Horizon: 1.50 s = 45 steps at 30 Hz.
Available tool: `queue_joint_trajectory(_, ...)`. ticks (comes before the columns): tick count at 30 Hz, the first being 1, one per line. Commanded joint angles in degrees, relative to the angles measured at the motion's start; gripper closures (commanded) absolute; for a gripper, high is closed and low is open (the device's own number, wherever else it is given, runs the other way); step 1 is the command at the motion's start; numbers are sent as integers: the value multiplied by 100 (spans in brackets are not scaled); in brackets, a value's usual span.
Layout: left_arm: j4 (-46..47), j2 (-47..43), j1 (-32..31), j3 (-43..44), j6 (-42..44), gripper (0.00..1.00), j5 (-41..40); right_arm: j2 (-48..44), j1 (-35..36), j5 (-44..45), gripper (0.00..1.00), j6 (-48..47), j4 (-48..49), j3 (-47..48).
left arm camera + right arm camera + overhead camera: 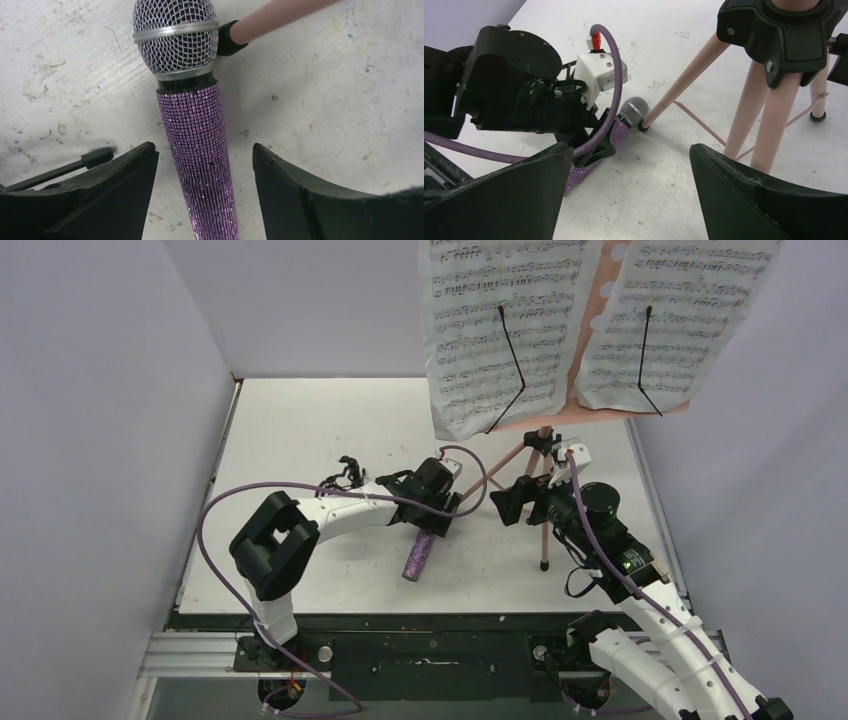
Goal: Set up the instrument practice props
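Glittery purple microphone (195, 135) lies flat on the table (340, 115), grey mesh head touching a foot of the pink music stand (684, 84), the left gripper (203, 150) with jaws spread astride its stiff, rough handle (probably the surest hold), the right gripper (631, 150) likewise spread, empty.

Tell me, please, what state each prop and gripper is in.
music stand, upright on its tripod legs.
sheet-music pages, held on it by wire arms.
microphone, lying flat on the table.
mic stand, without microphone, partly hidden.
left gripper, open, straddling the microphone.
right gripper, open, holding nothing.
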Motion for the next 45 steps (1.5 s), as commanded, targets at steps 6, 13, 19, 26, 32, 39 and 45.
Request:
queue_joint_trajectory(6,-123,543,34,551,154,41,-198,128,22,56,10,-122,200,34)
queue_joint_trajectory(13,-106,526,24,521,195,65,-61,103,20,57,10,-81,207,45)
queue_joint_trajectory(19,63,54,38,335,183,87,-21,42,17,16,10,-28,190,39)
queue_joint_trajectory(26,656,-1033,147,-219,1,100,308,53,31,-108,10,66,238,63)
queue_joint_trajectory(32,2045,-2343,479,-1318,-336,100,1249,62,29,-231,10,138,345,43)
queue_joint_trajectory(39,4353,-3760,1121,-2821,-1274,100,2506,112,30,-478,10,252,553,-16)
queue_joint_trajectory(45,6154,-4780,1620,-3833,-2144,100,2759,137,30,-689,10,380,785,-132)
